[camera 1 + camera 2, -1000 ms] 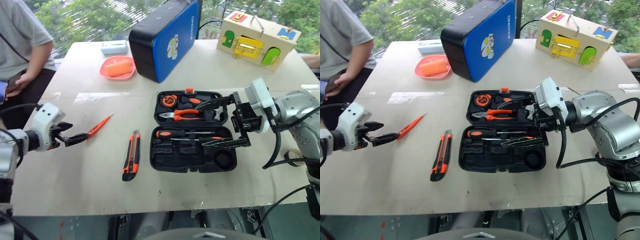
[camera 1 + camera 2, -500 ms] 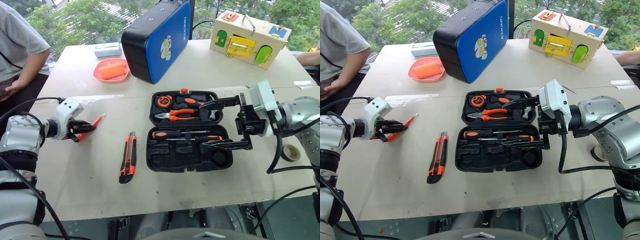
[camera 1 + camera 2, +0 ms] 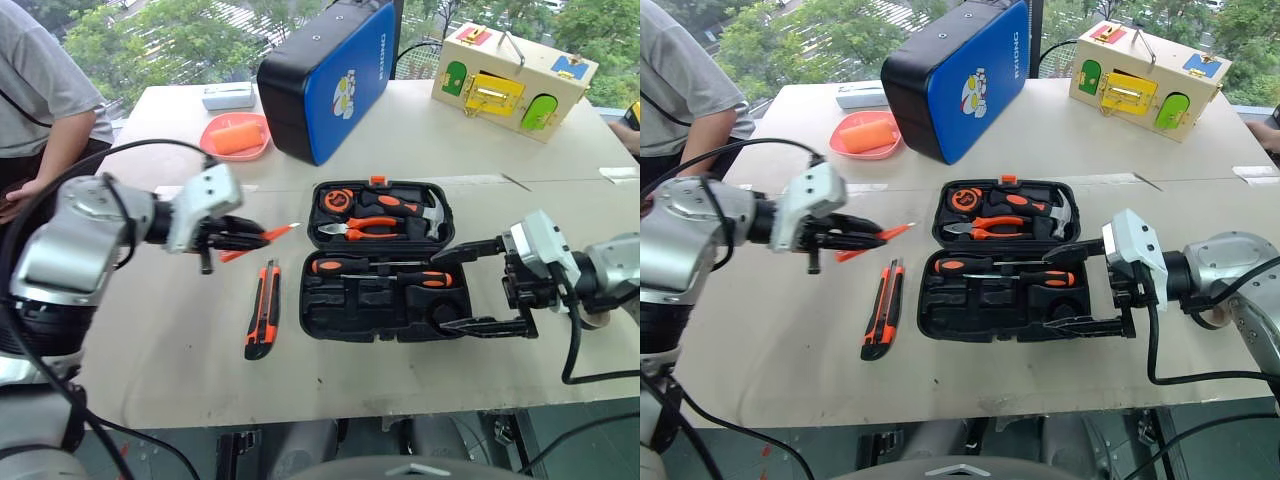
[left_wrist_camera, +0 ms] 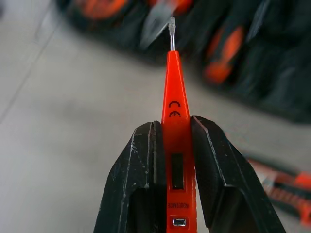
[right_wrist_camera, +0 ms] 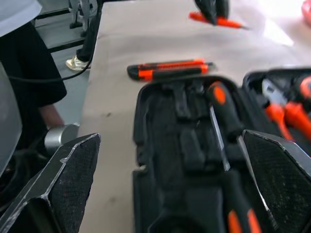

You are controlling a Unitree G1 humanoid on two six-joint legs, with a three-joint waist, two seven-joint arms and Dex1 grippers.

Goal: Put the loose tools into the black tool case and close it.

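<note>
Screwdriver handle: the slim orange screwdriver (image 4: 175, 126) has its butt end cut off by the picture's edge, its sides hidden between the left gripper (image 4: 175, 145) fingers.
Case: black tool case (image 4: 272, 63) is a blur behind the tip.
Person: far-left figure (image 3: 45, 100) is cropped.

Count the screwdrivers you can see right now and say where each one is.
3. The slim orange screwdriver is clamped in the left gripper above the table. Two black-and-orange-handled screwdrivers lie in the open black tool case. Others may be hidden.
</note>
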